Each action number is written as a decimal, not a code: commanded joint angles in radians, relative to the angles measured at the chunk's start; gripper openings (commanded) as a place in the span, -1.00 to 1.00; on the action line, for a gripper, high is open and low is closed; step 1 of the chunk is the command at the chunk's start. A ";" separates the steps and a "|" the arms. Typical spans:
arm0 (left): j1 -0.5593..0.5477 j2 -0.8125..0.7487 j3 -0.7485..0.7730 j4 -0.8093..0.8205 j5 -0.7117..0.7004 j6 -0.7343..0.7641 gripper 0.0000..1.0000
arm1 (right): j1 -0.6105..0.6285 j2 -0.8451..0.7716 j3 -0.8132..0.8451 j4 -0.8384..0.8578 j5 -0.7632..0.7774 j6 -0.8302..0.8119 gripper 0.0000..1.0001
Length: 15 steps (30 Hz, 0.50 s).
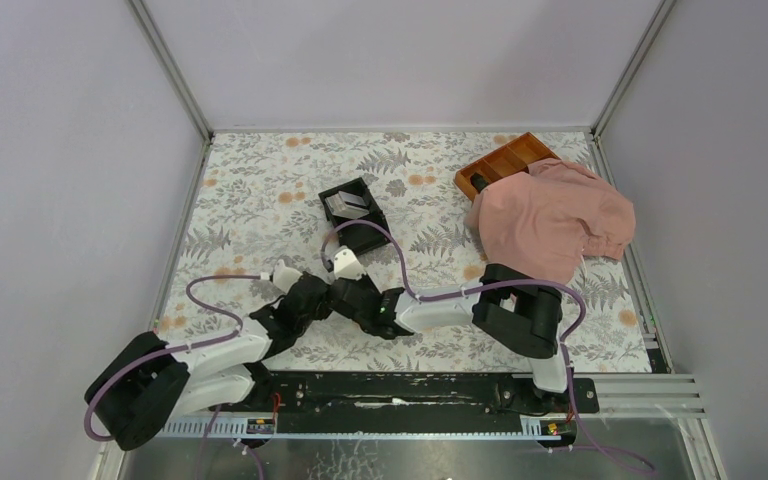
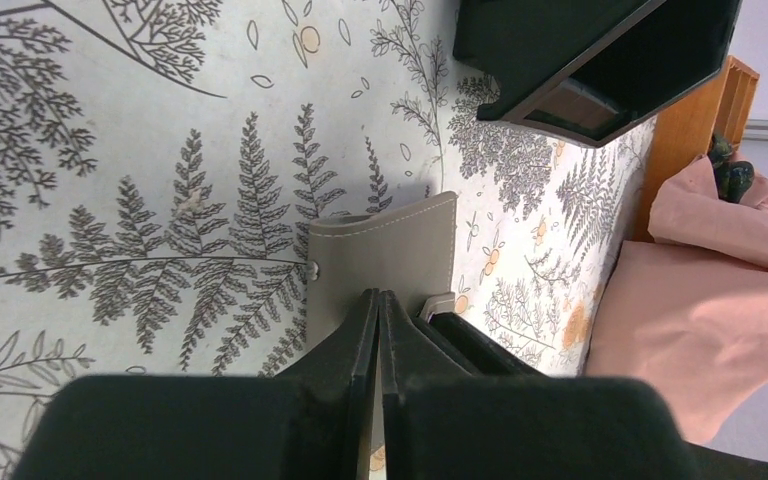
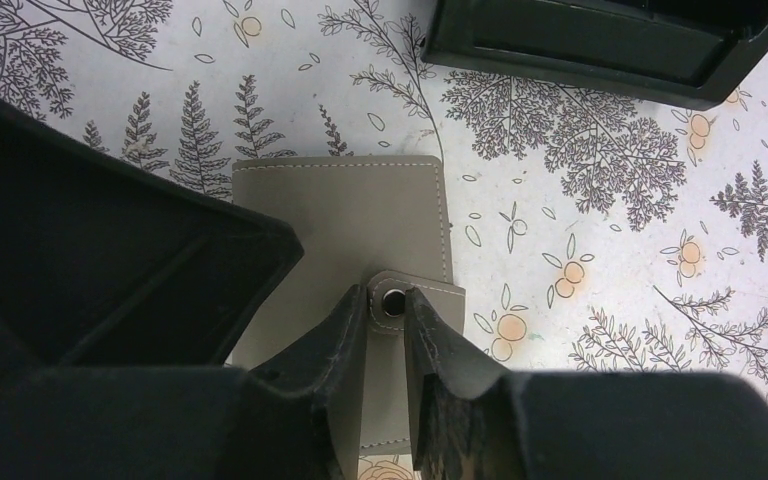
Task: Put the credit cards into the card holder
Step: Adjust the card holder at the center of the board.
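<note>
Card holder [image 3: 345, 215]: closed, flat near the table's [image 1: 260, 190] middle.
Left gripper [image 2: 378, 300]: fingers together, pressing the holder.
Right gripper [image 3: 392, 305]: pinching its snap tab [image 3: 412, 303].
Cards [image 1: 345, 205]: in the black box [image 1: 355, 215].
Risk: tab may slip free; holder could drag.

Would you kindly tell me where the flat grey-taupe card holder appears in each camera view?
Top external: not visible, hidden beneath the two grippers meeting mid-table.
Left wrist: flat grey-taupe card holder at centre, above the fingers.
Right wrist: centre, snap tab between the fingers.
Shared landmark: black two-compartment box.
</note>
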 commanded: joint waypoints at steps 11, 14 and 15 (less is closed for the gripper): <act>-0.008 0.217 -0.049 0.089 0.022 -0.101 -1.00 | -0.026 -0.025 -0.069 -0.063 -0.017 -0.007 -0.77; -0.009 0.262 -0.079 0.122 0.030 -0.136 -1.00 | -0.035 -0.051 -0.093 -0.045 -0.022 -0.003 -0.93; -0.008 0.270 -0.088 0.129 0.031 -0.146 -1.00 | -0.040 -0.058 -0.100 -0.040 -0.025 0.001 -0.96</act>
